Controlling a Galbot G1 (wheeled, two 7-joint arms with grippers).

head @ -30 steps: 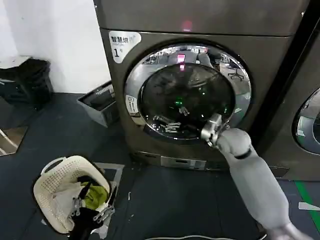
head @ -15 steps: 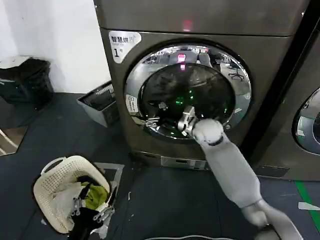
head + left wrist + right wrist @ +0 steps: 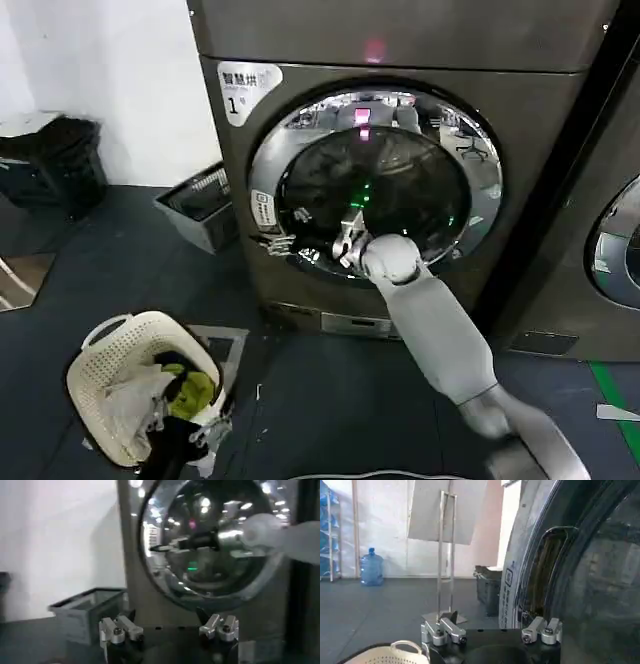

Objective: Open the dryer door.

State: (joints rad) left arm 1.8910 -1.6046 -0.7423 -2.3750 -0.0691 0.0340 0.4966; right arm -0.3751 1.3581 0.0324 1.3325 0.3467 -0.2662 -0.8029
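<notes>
Head view first: the dryer (image 3: 400,200) with the "1" label (image 3: 243,90) stood straight ahead, and its door (image 3: 375,185) looked shut, the chrome ring sitting flush against the front. The right tool (image 3: 345,245) was up against the lower left part of the glass, reaching toward the left rim where the white sticker (image 3: 264,209) sat. From this angle I couldn't tell whether its fingers were spread or together. A laundry basket (image 3: 140,385) sat on the floor at the near left, well apart from the machine.

Left wrist view: the left tool (image 3: 169,630) hung low with its fingers spread, gripping nothing, well back from the dryer. Farther off, the right arm (image 3: 280,530) lay across the door glass with its tip pointing at the left rim.

Right wrist view: the right tool (image 3: 492,630) had its fingers spread wide and empty, and the recessed handle pocket (image 3: 545,575) in the door's rim was just beyond them.

My take on doing this bit well: the fingers needed to get properly into that pocket before pulling, since the glass is domed and slick and anything shallower would probably slide off. Then I'd pull outward along the door's swing arc, not straight back, assuming the hinge is on the right side.
</notes>
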